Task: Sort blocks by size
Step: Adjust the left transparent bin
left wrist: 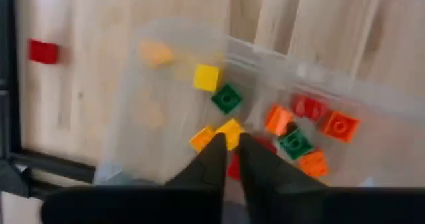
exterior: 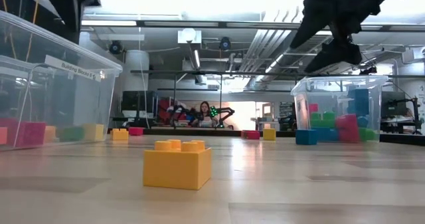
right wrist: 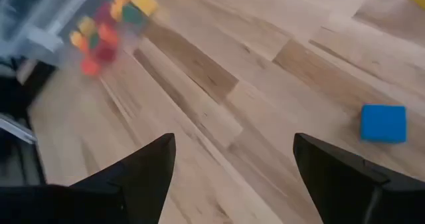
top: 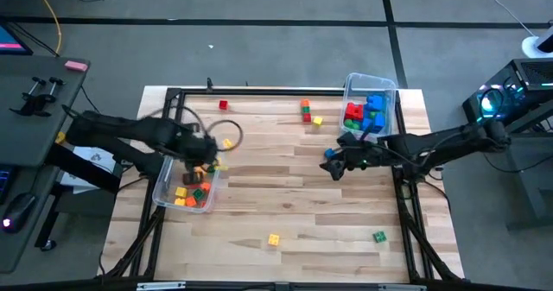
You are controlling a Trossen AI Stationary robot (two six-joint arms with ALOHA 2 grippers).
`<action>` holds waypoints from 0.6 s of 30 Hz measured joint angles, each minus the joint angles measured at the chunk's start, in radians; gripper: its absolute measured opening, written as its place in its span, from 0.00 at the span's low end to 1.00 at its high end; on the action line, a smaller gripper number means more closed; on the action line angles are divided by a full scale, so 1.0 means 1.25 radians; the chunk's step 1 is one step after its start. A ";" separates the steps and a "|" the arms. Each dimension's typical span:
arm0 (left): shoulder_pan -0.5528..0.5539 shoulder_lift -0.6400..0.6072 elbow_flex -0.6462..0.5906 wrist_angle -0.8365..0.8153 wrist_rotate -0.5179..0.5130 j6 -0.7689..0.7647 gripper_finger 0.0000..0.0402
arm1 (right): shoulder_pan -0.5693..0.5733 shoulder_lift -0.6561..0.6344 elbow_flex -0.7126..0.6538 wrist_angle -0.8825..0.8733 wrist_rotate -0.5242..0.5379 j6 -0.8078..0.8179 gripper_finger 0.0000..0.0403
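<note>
left gripper (left wrist: 228, 159) jaws closed, right gripper (right wrist: 229, 159) jaws apart

A: Is anything written anywhere that can be read?

B: One label only. In the low view a white strip on the wall of the clear bin (exterior: 46, 84) at the left carries dark print that seems to read "Building Blocks", followed by a few characters too small to make out.

A: Anything else?

B: No other legible text, brand or number.
</note>
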 joint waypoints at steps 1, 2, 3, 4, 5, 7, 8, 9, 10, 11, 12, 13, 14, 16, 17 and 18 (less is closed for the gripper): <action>0.005 0.018 -0.018 0.004 0.008 0.014 0.05 | 0.007 -0.005 -0.007 0.009 0.011 0.013 0.75; 0.009 0.036 -0.035 0.001 0.009 0.033 0.04 | 0.013 -0.007 -0.010 0.015 0.016 0.021 0.75; 0.011 0.053 -0.052 -0.003 0.008 0.047 0.04 | 0.019 -0.007 -0.010 0.020 0.018 0.025 0.75; 0.013 0.065 -0.067 0.000 0.009 0.053 0.02 | 0.024 -0.007 -0.010 0.022 0.019 0.026 0.75; 0.014 0.072 -0.081 0.017 0.015 0.058 0.01 | 0.029 -0.007 -0.010 0.024 0.020 0.026 0.75; 0.013 0.085 -0.105 0.058 0.070 0.079 0.01 | 0.040 -0.005 -0.010 0.032 0.021 0.026 0.75; 0.011 0.089 -0.115 0.083 0.105 0.091 0.01 | 0.044 -0.005 -0.010 0.032 0.021 0.026 0.75; 0.006 0.093 -0.123 0.111 0.132 0.099 0.00 | 0.048 -0.005 -0.010 0.034 0.022 0.026 0.75; 0.000 0.094 -0.131 0.132 0.157 0.105 0.00 | 0.052 -0.005 -0.010 0.036 0.021 0.026 0.75; -0.006 0.094 -0.139 0.147 0.171 0.110 0.00 | 0.056 -0.005 -0.010 0.035 0.021 0.026 0.75; -0.013 0.094 -0.146 0.156 0.175 0.110 0.00 | 0.059 -0.005 -0.010 0.034 0.021 0.024 0.75; -0.018 0.094 -0.150 0.165 0.178 0.107 0.00 | 0.062 -0.005 -0.010 0.035 0.021 0.022 0.75; -0.022 0.094 -0.152 0.179 0.187 0.105 0.00 | 0.064 -0.005 -0.010 0.035 0.021 0.020 0.75; -0.029 0.094 -0.154 0.207 0.215 0.104 0.00 | 0.068 -0.005 -0.010 0.035 0.021 0.019 0.75; -0.033 0.094 -0.155 0.218 0.230 0.103 0.00 | 0.068 -0.005 -0.010 0.035 0.021 0.014 0.75; -0.037 0.094 -0.156 0.237 0.243 0.104 0.00 | 0.069 -0.005 -0.010 0.035 0.021 0.011 0.75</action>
